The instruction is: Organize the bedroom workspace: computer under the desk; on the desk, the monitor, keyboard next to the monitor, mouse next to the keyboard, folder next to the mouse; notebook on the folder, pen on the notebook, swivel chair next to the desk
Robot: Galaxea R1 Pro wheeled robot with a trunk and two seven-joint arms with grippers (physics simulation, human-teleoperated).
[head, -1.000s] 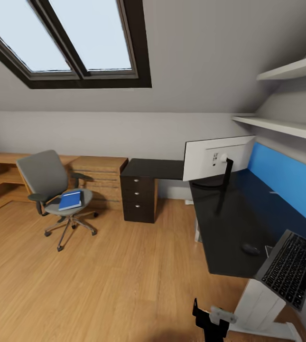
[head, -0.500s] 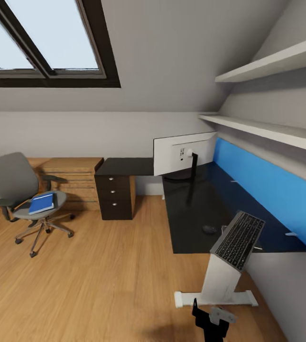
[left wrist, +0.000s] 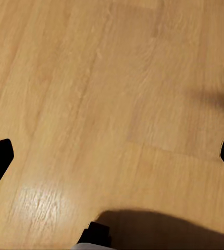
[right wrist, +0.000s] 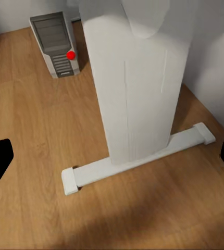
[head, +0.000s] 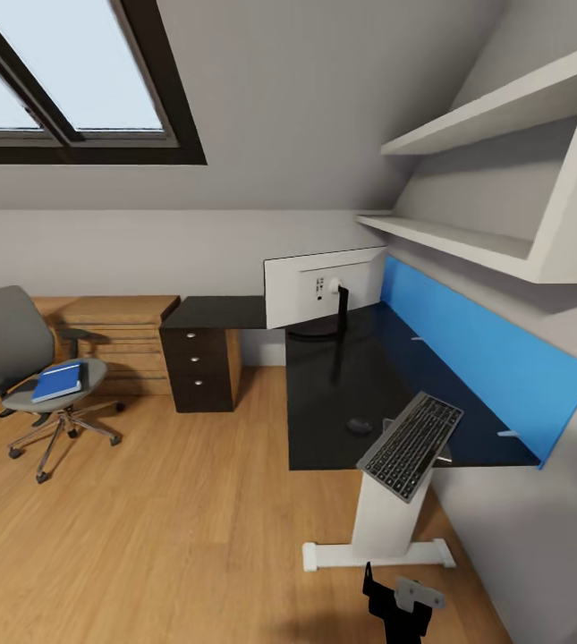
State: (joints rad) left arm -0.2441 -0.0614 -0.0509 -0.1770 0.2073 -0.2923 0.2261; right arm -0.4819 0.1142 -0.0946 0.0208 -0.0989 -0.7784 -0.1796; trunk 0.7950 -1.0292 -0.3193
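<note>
The black desk [head: 386, 376] with its blue back panel runs along the right wall. The monitor [head: 322, 286] stands at its far corner, white back toward me. The keyboard [head: 411, 444] lies tilted, overhanging the desk's near edge, with the mouse [head: 358, 426] just left of it. At far left the swivel chair [head: 6, 344] carries the blue folder [head: 57, 382] on its seat. The computer [right wrist: 56, 44] stands on the floor behind the desk's white leg [right wrist: 135, 88]. My left gripper [left wrist: 112, 159] hangs open over bare floor; my right gripper [right wrist: 112, 161] is open. The notebook and pen peek out from under the keyboard.
A black three-drawer cabinet [head: 200, 367] stands under the desk's far end, beside a wooden drawer chest [head: 114, 331]. White shelves [head: 467, 237] jut out above the desk. Wood floor [head: 172, 501] stretches between chair and desk.
The whole view has swung to the right, so the chair, cabinet and desk sit further left in the picture. Nothing in the room has moved by itself.
</note>
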